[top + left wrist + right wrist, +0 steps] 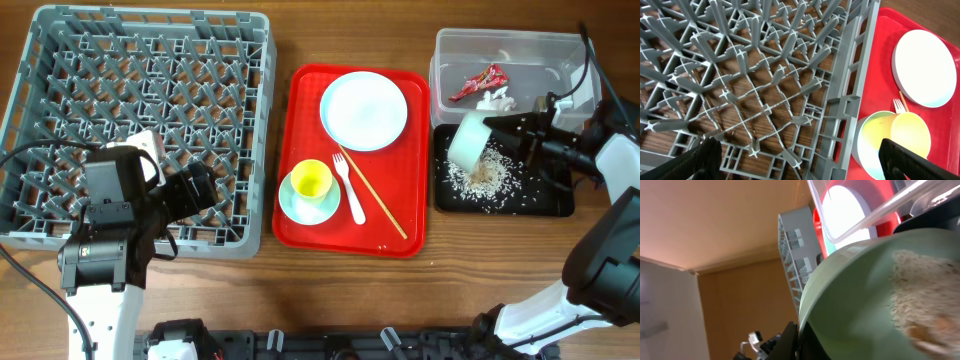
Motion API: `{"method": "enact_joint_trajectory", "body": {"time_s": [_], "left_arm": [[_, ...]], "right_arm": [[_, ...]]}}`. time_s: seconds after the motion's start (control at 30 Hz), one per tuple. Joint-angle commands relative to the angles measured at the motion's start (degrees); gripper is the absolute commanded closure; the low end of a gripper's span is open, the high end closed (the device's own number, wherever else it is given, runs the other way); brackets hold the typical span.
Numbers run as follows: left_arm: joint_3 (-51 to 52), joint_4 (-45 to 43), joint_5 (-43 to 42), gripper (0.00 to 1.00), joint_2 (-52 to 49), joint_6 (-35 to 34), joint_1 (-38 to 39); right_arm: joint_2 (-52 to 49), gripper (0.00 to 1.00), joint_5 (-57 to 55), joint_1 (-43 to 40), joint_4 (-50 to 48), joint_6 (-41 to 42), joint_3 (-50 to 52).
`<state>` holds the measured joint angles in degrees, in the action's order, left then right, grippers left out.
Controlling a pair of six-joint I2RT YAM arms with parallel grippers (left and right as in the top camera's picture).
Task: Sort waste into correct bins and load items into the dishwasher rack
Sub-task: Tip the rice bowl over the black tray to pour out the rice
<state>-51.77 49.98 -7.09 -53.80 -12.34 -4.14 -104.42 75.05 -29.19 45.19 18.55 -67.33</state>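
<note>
Right gripper clamped on tilted pale green bowl, apparently at rim, over black tray; rice scraps lie in tray. Left gripper jaws wide apart above dishwasher rack.

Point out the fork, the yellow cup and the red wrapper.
fork [352,195], overhead view, on its handle.
yellow cup [311,179], overhead view, on its inside.
red wrapper [478,83], overhead view, on its middle.
</note>
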Motion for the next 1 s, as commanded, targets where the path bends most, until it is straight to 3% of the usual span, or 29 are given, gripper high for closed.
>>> {"method": "enact_joint_trajectory", "body": {"time_s": [0.0, 0.4, 0.97], "left_arm": [[-1.01, 0.02, 0.55, 0.00, 0.00, -0.09, -0.15], [-1.01, 0.00, 0.57, 0.00, 0.00, -0.09, -0.15], [-1.01, 0.00, 0.57, 0.00, 0.00, -0.09, -0.15]], "right_arm": [[-0.92, 0.96, 3.23, -0.68, -3.13, 11.50, 0.35], [-0.92, 0.96, 13.14, -0.68, -14.69, 28.65, 0.35], [-0.92, 0.96, 15.93, -1.86, -18.64, 33.07, 0.35]]}}
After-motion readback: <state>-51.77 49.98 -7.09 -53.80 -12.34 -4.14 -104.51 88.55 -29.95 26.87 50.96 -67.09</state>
